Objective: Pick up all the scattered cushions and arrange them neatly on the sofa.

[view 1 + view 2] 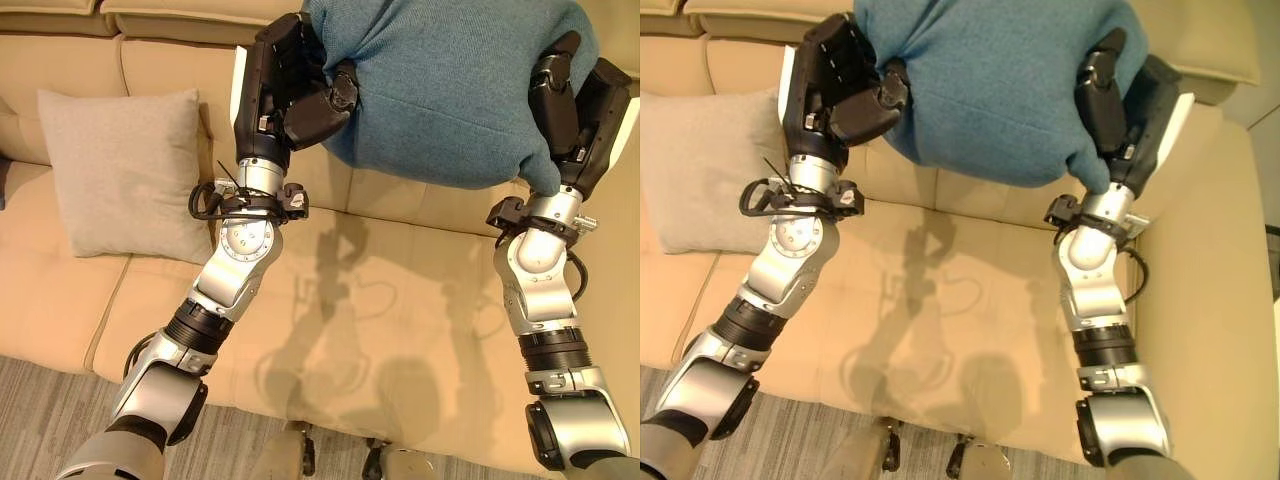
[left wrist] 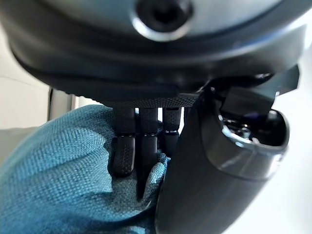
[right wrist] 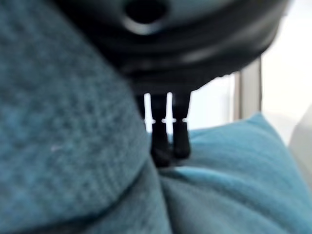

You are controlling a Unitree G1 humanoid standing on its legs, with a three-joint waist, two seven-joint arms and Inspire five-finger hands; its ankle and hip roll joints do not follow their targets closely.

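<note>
Left hand (image 1: 300,95): fingers curled into teal cushion's edge
Right hand (image 1: 560,110): gripping opposite edge
Teal cushion (image 1: 450,80): held between hands, above sofa seat
Sofa (image 1: 400,300): grey cushion (image 1: 125,170) against backrest

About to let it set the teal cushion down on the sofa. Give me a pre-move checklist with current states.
1. Left hand gripping teal cushion: ok, fingers and thumb pinch the fabric.
2. Right hand gripping it: ok, fingers dig into the other side.
3. Cushion held above the sofa: ok.
4. Seat below it free: ok.
5. Grey cushion upright against the backrest, apart from the left arm: ok.
6. Space behind the teal cushion: cannot tell.
</note>
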